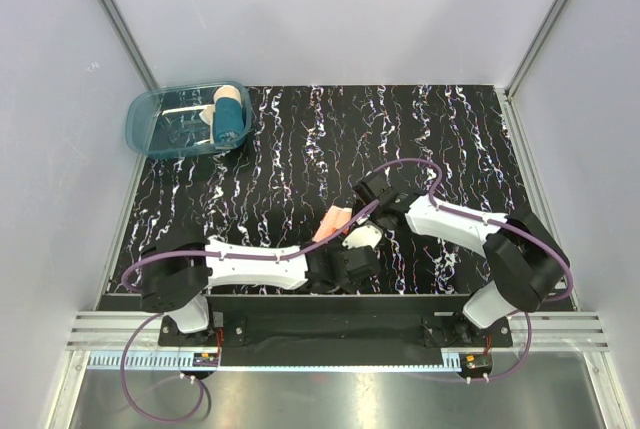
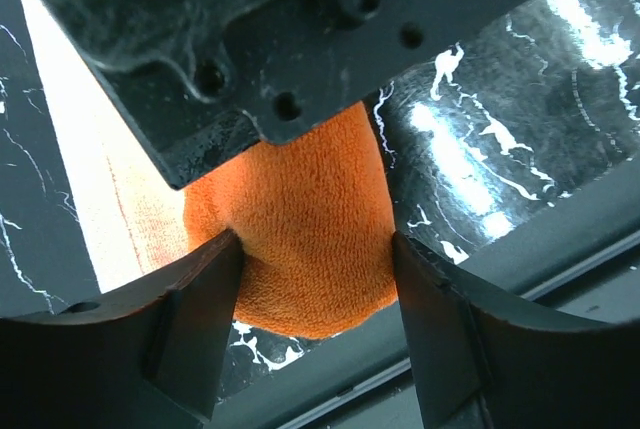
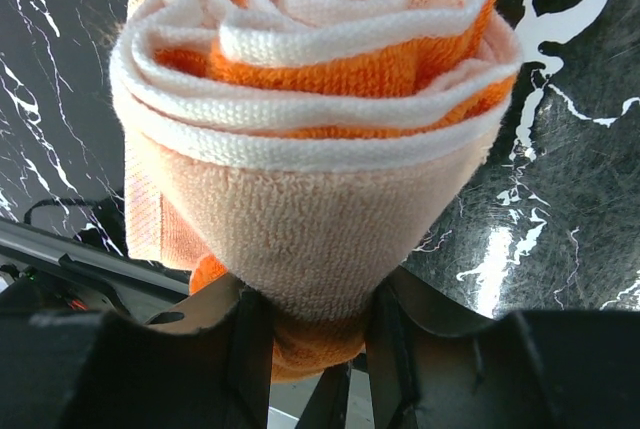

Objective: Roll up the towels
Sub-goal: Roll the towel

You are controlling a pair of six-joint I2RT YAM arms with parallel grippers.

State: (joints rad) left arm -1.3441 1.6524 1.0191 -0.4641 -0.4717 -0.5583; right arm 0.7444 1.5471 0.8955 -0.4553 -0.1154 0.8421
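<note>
Orange towel (image 3: 310, 149), already rolled, is seen clamped by the right end effector while the left end effector (image 2: 315, 249) is still closing on it, over the bench (image 1: 300, 149) near its front edge, where the coil could be unwound if one grip is released early.

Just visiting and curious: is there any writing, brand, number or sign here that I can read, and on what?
None can be read.
The orange towel, the blue tub and the rolled towel in it show no label.
The white streaks on the black table are marbling, not letters.
The small parts on the front rail are too small to tell.
</note>
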